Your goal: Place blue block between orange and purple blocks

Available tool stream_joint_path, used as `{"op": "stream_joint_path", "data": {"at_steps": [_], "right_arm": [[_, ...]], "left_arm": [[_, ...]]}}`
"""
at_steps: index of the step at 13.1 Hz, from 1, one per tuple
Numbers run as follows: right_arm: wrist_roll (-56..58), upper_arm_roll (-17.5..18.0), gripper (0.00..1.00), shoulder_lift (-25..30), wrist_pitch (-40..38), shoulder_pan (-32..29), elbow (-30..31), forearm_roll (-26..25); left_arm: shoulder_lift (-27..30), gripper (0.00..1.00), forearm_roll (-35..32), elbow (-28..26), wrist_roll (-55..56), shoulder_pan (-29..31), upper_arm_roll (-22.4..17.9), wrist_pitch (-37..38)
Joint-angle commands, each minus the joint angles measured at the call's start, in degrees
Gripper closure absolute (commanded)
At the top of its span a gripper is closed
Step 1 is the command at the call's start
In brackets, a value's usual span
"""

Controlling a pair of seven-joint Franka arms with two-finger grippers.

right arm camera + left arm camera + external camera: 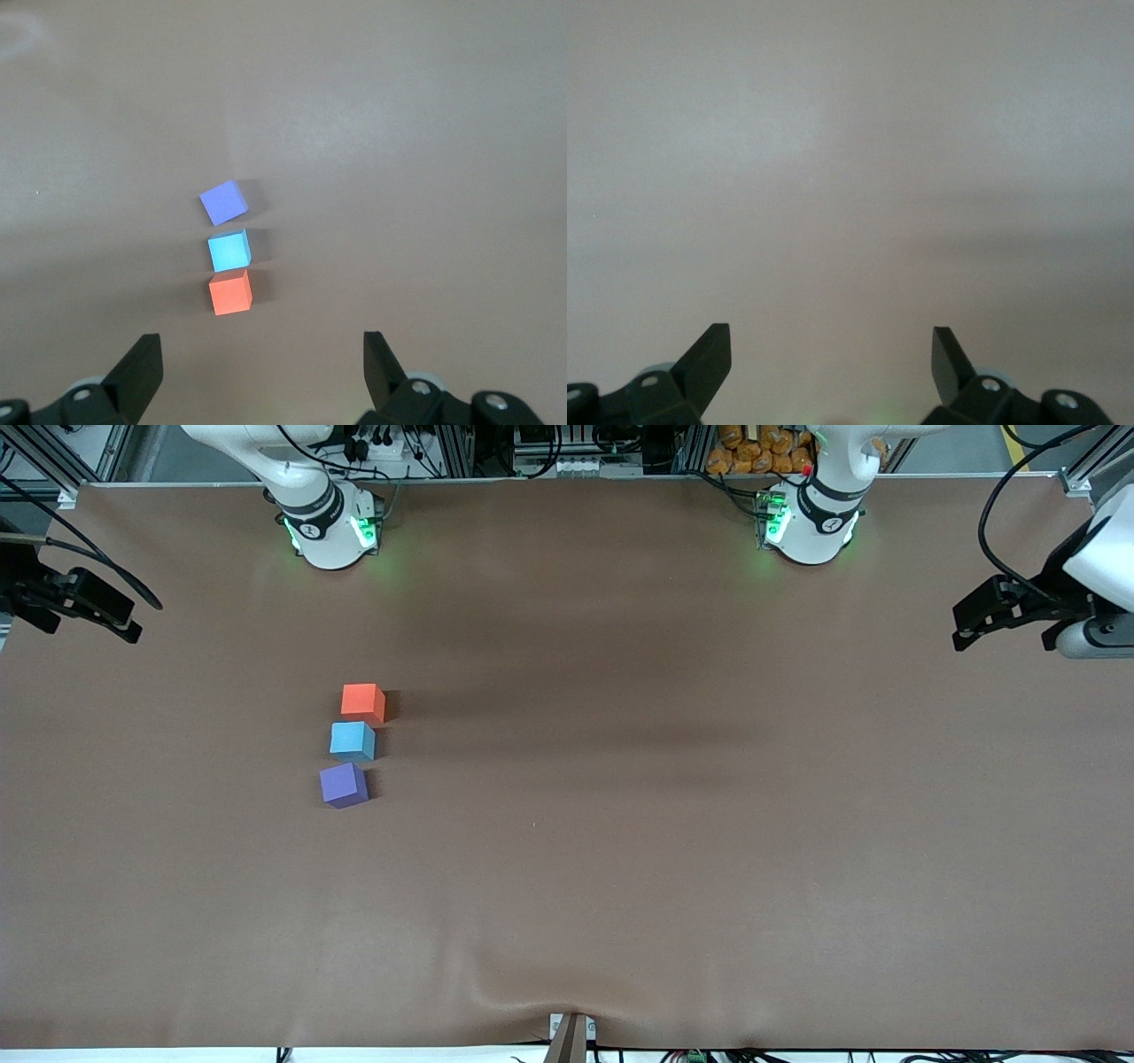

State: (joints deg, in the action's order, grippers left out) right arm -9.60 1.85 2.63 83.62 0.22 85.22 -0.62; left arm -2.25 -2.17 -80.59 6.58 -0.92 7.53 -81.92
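The blue block (353,740) sits on the brown table between the orange block (363,701) and the purple block (344,785), in a short close row toward the right arm's end. The orange one is farthest from the front camera and the purple one nearest. The right wrist view shows the same row: purple (222,203), blue (229,251), orange (230,293). My right gripper (124,622) (262,345) is open and empty, high up at the table's edge. My left gripper (959,631) (831,341) is open and empty over bare table at the left arm's end.
The brown table cover (620,824) has a small wrinkle at its near edge (532,1001). The arm bases (330,531) (811,522) stand along the table's back edge.
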Motion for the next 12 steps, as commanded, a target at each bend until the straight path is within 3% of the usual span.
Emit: {"op": "stream_joint_path", "data": {"at_steps": [1, 7, 12], "right_arm": [[0.5, -0.9, 0.0, 0.6, 0.8, 1.6, 0.0, 0.8], [0.9, -0.9, 0.0, -0.5, 0.7, 1.3, -1.1, 0.1], [0.9, -0.9, 0.0, -0.5, 0.4, 1.3, -1.1, -0.1]], "left_arm": [[2.1, 0.0, 0.6, -0.7, -0.1, 0.4, 1.3, 1.9], [11.7, 0.0, 1.0, -13.2, 0.3, 0.7, 1.4, -0.1], [11.0, 0.0, 1.0, -11.7, -0.9, 0.7, 1.3, -0.2]]}}
